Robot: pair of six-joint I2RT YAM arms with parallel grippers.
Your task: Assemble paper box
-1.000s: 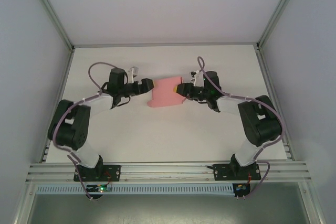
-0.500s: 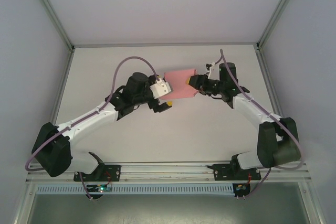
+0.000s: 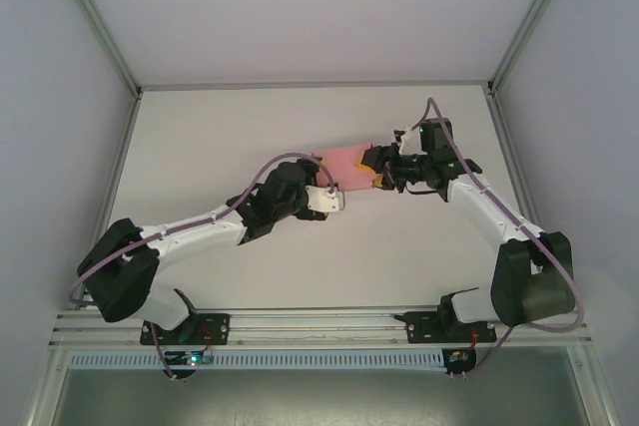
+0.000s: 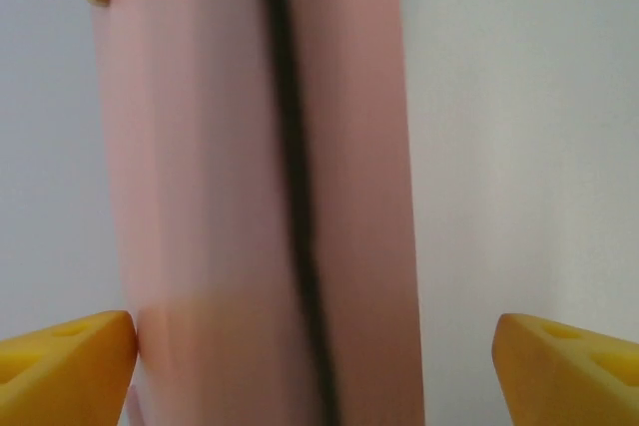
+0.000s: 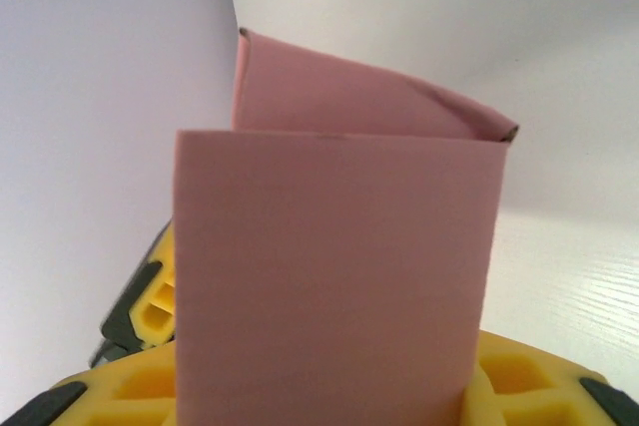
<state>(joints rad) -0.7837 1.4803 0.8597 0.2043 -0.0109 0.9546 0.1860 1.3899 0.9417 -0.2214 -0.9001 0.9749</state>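
Observation:
The pink paper box [image 3: 347, 160] hangs over the middle of the white table [image 3: 220, 137], between my two grippers. My right gripper [image 3: 382, 171] is shut on the box's right end. In the right wrist view the folded pink card [image 5: 334, 266] rises from between the yellow pads [image 5: 509, 386] of the right gripper [image 5: 319, 391], a second pink panel bent behind it. My left gripper [image 3: 333, 187] is at the box's left end, open. In the left wrist view the blurred box [image 4: 260, 197] lies between the wide-spread fingertips [image 4: 65, 366] of the left gripper [image 4: 315, 366], close to the left one and clear of the right one.
Grey walls and aluminium posts [image 3: 120, 57] enclose the table on three sides. A metal rail [image 3: 319, 324] with both arm bases runs along the near edge. The left arm [image 3: 200, 231] stretches diagonally across the table's middle.
My left arm has swung from the box's left side forward and right, reaching up to the box's left end. My right gripper has carried the box right and turned it narrower.

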